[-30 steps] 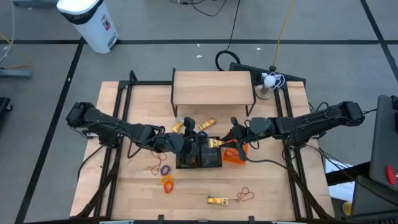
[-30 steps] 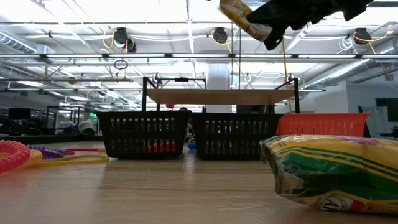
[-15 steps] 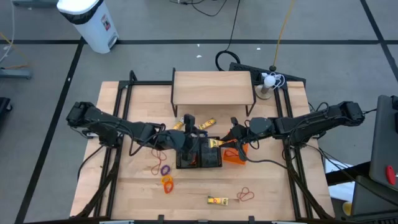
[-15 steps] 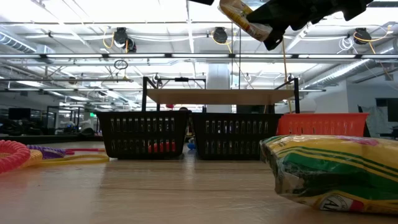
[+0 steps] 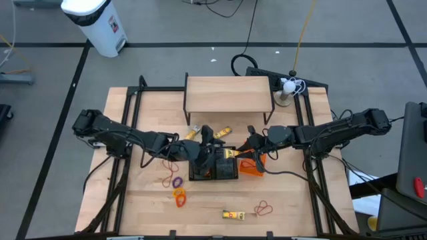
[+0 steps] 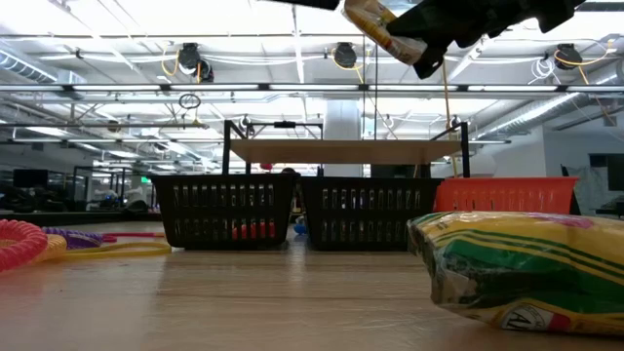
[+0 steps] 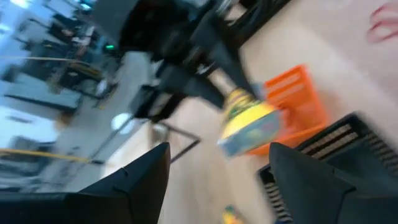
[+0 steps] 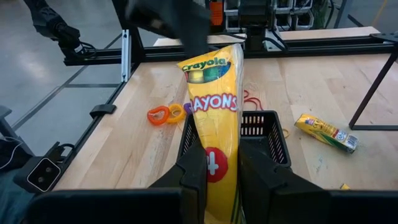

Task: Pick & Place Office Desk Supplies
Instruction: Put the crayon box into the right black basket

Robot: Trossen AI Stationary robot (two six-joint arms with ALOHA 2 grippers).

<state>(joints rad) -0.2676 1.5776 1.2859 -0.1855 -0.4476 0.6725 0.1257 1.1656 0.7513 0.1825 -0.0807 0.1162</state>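
A yellow crayon pack (image 8: 214, 106) hangs in the air above the black baskets (image 5: 213, 168), with my right gripper (image 5: 245, 148) shut on it. The low view shows the pack (image 6: 378, 23) high above the baskets (image 6: 375, 209). My left gripper (image 5: 207, 137) stands open just left of it, over the baskets' far edge, holding nothing. In the left wrist view the pack (image 7: 249, 121) shows between its spread fingers. Other crayon packs (image 5: 233, 215) (image 5: 225, 132) and rubber-band loops (image 5: 177, 195) (image 5: 265, 209) lie flat on the table. My right gripper pinches one end of the crayon pack (image 8: 214, 169) between its two fingers (image 8: 194, 174), which lie on its two flat faces. The fingers come from the table's right side, along the pack. The pack sticks out ahead of them toward the left, lifted clear above the baskets.
An orange basket (image 5: 252, 167) stands right of the black baskets, under my right gripper. A wooden shelf (image 5: 228, 95) stands on the far half of the table. One crayon pack (image 6: 526, 265) lies close to the low camera. Rubber bands (image 6: 29, 242) lie near the front left.
My left gripper has shifted a little toward the table's right, closer to the held crayon pack.
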